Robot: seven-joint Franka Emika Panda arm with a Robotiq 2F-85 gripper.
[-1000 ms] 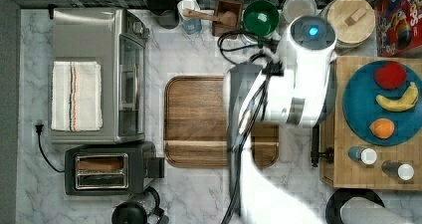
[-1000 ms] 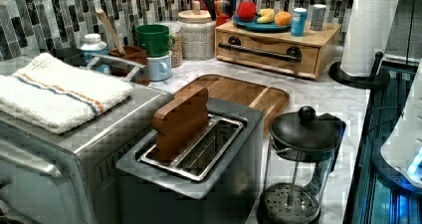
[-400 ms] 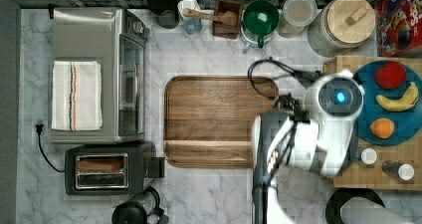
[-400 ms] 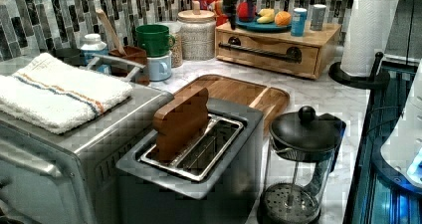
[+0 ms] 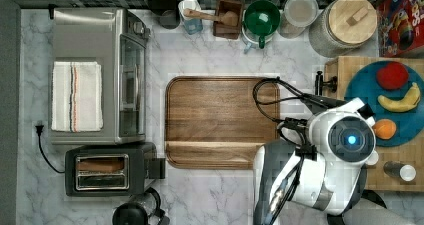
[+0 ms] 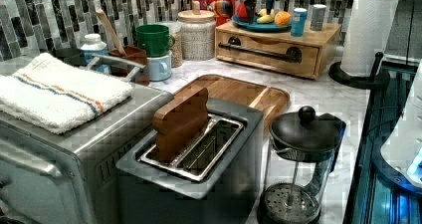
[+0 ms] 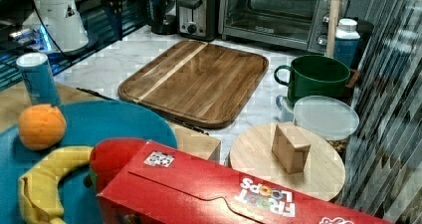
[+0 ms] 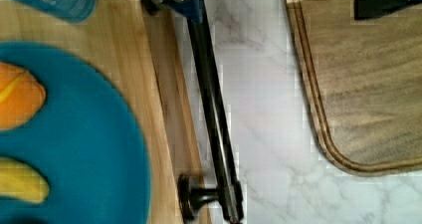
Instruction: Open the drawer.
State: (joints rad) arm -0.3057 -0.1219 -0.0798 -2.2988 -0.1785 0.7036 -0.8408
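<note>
I see the cutting board [image 5: 222, 121] mid-frame in the top view, the toaster oven [image 5: 97, 75] at its left, the toaster [image 5: 107, 170] lower left. The drawer [image 6: 268, 50] sits upper right in the left view, a plate [image 5: 400, 110] on its cabinet.

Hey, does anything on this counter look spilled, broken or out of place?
One oddity: a brown wooden block stands in the toaster slot in place of bread. Nothing looks spilled or damaged. The drawer looks shut, its bar handle straight on its posts.
</note>
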